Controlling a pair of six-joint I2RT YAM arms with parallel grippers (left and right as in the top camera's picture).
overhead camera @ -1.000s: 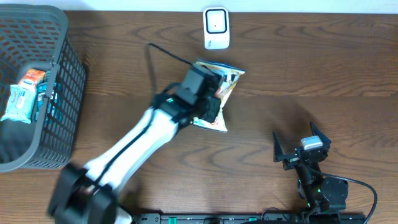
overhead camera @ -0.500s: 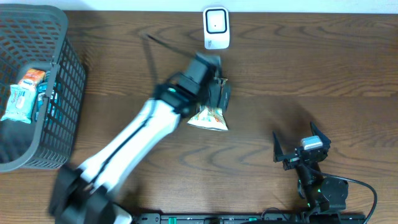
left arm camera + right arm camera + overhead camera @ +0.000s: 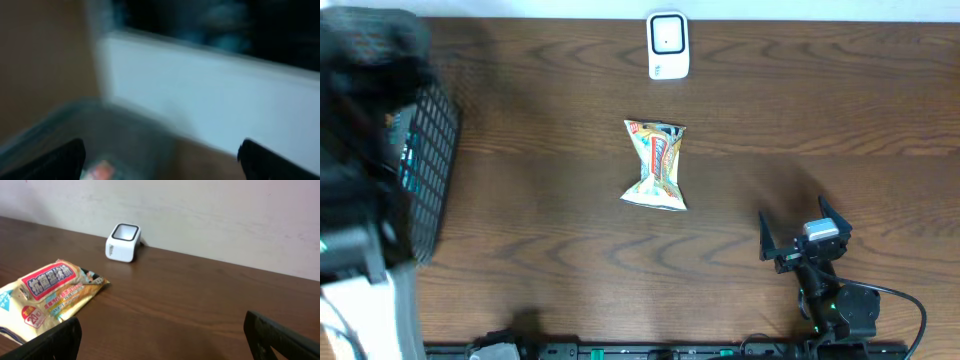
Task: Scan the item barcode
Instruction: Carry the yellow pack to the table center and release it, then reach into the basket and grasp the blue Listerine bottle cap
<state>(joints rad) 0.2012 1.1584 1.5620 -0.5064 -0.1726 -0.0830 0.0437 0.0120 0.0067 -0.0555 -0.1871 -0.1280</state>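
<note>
– On the middle of the table [image 3: 820,120], what lies there?
– One crinkly foil packet [image 3: 656,166], yellow with red lettering, pinched at its waist, lying flat on the dark wood grain, with nothing touching it.
– And around it?
– One white boxy scanner [image 3: 668,45] beyond it and one dark mesh basket [image 3: 432,140] at the left.
– The fingers?
– The left gripper [image 3: 160,162] is spread wide in a blurred view. The right gripper [image 3: 800,228] is spread too, and both are empty.

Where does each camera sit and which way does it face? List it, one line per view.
Overhead: fixed above the table, looking straight down; blurred left arm at left, right fingers at lower right.
Left wrist: on the left arm, blurred, facing basket and wall; left fingers at bottom corners.
Right wrist: low over the table, facing the wall; right fingers at bottom corners.
Shared: overhead and right wrist show snack packet and scanner.
</note>
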